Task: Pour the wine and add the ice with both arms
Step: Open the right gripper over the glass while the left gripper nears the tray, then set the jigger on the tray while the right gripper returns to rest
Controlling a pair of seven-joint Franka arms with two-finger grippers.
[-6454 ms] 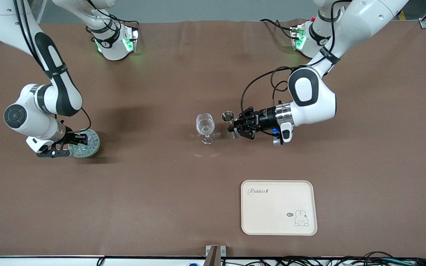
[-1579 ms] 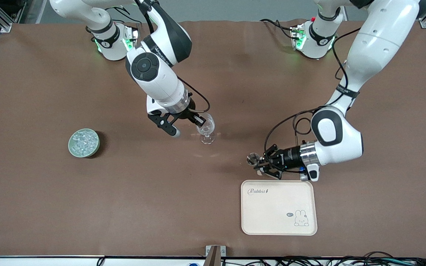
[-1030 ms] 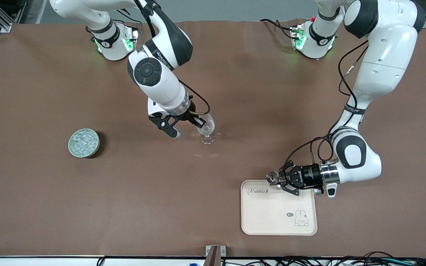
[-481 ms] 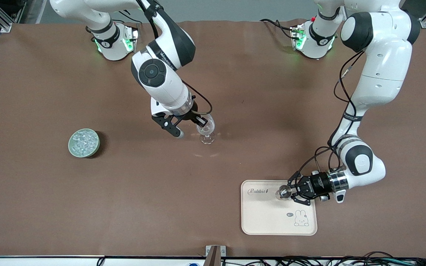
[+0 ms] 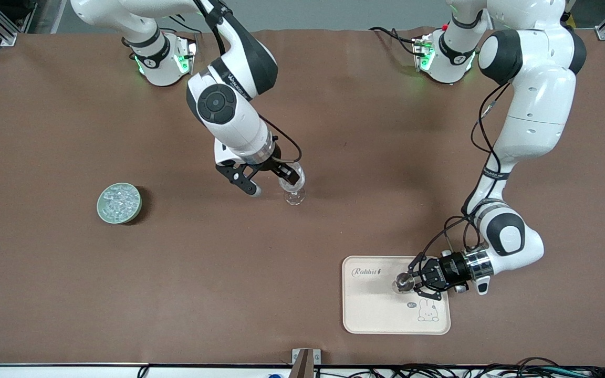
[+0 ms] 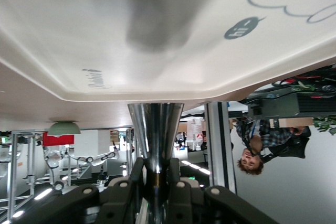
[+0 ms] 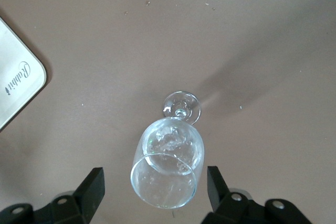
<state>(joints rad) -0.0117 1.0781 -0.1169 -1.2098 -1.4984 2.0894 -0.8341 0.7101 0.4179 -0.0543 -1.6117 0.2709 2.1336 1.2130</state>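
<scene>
left gripper (image 5: 411,281): clamped tight on the waist of a steel jigger (image 5: 402,282), low over the tray; in the left wrist view the jigger (image 6: 155,132) sits pinched between the two fingers (image 6: 135,179)
right gripper (image 5: 268,179): jaws spread wide, one finger on each side of the wine glass (image 5: 293,185) up above its rim, not gripping it; the right wrist view shows the gap clearly, fingers (image 7: 93,188) well off the glass (image 7: 169,163)
ice: a few clear cubes already sit in the glass bowl (image 7: 170,141), the rest is heaped in the green bowl (image 5: 119,202) over toward the right arm's end of the table, well away from the glass
count: two arms, two grippers, one wine glass, one jigger, one green bowl, one tray, loads of little cubes
tray (image 5: 368,310): cream coloured, rabbit drawing and "Rabbit" lettering, nearer the front camera than the glass, toward the left arm's end
left arm (image 5: 531,105): comes down from its base, folds at the elbow and doubles back low so the wrist lies almost flat over the tray's edge
right arm (image 5: 231,105): reaches out from its base to mid table, wrist tipped down over the glass
table (image 5: 45,283): brown cover
</scene>
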